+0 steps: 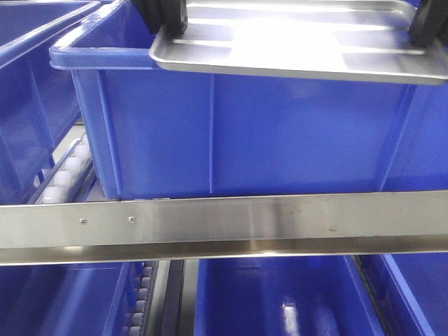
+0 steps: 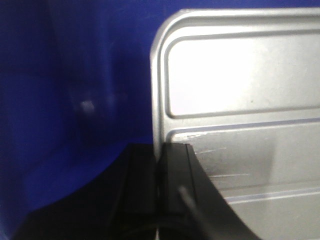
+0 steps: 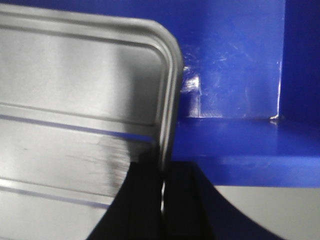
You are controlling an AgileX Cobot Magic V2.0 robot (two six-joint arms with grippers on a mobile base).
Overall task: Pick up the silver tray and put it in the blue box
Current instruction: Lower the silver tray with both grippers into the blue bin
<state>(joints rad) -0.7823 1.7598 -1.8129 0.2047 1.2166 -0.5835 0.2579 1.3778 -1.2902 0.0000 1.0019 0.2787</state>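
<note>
Exterior front-facing view: shiny rectangular steel tray (image 1: 294, 42) hangs over deep blue plastic crate (image 1: 245, 133). Left gripper (image 2: 160, 165) and right gripper (image 3: 164, 175) pinch its opposite rims.

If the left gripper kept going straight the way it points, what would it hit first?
Likely the inside of the blue box. The left gripper, shut on the silver tray at its rim, points into the box, with only blue plastic ahead past the tray; floor or wall is unclear.

A warehouse or factory rack: the blue box (image 1: 266, 133) above a steel rail (image 1: 224, 227), more blue crates (image 1: 280, 301) below it, white rollers (image 1: 63, 178) by its left end.
</note>
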